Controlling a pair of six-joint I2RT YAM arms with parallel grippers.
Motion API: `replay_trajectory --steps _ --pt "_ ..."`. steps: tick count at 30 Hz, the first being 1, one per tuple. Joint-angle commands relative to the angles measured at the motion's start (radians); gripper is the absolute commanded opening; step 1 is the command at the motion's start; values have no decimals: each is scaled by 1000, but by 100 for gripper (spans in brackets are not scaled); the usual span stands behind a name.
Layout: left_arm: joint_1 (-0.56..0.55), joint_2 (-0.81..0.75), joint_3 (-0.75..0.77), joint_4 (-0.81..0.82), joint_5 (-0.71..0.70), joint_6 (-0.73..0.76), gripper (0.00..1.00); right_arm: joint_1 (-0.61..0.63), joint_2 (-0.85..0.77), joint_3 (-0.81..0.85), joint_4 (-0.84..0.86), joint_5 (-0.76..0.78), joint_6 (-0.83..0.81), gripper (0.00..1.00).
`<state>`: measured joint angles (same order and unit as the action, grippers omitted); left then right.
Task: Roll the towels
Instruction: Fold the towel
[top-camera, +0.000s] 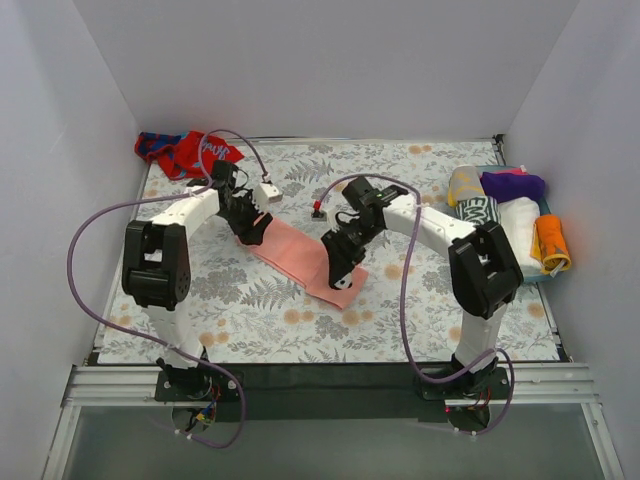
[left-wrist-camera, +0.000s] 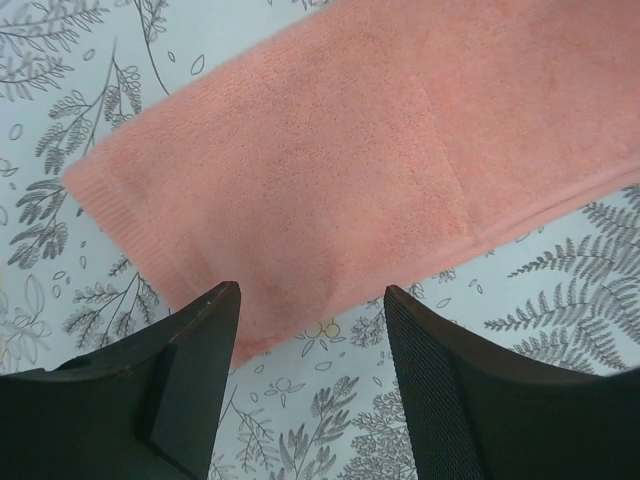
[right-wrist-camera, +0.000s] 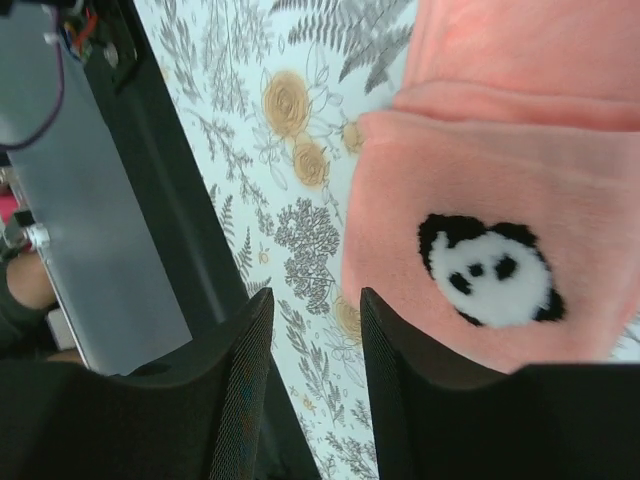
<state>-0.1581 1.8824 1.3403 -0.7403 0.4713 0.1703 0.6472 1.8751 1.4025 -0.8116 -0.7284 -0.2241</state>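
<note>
A salmon-pink towel lies flat as a long folded strip across the middle of the patterned table cover. My left gripper hovers at its far-left end. In the left wrist view that gripper is open, with the towel just ahead of the tips and its edge reaching between them. My right gripper stands at the near-right end. It is open beside the towel's edge, next to a panda patch. A red and blue towel lies crumpled at the back left.
Several rolled towels are packed in a tray at the right edge. A small white box on a purple cable is part of my left gripper. The black front rail runs along the near edge. White walls enclose three sides.
</note>
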Motion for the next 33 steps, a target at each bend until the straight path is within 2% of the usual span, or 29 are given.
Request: replay_trajectory --steps 1,5,7,12,15,18,21,22,25,30,33 --pt "3 -133 -15 8 35 -18 56 -99 -57 61 2 -25 8 40" --pt "2 -236 -128 36 56 -92 56 -129 -33 49 9 124 -20 41" --pt "2 -243 -185 41 55 -133 55 -129 -7 44 12 147 -27 43" --pt "2 -238 -270 85 47 -199 40 -129 50 33 22 211 -61 44" --pt "2 -214 -286 111 43 -227 36 -129 76 13 37 211 -67 42" --pt "2 -160 -274 131 17 -238 33 -129 102 -14 52 199 -63 36" --pt "0 -99 -238 154 15 -249 31 -129 121 -59 63 159 -57 25" --pt "2 -83 -225 159 21 -252 30 -126 124 -83 66 143 -49 18" --pt "2 -16 -156 173 39 -256 29 -116 116 -125 97 55 -12 14" --pt "0 118 -6 174 58 -233 29 -21 81 -207 144 -121 51 21" --pt "0 205 123 135 93 -216 32 19 58 -200 150 -219 60 37"
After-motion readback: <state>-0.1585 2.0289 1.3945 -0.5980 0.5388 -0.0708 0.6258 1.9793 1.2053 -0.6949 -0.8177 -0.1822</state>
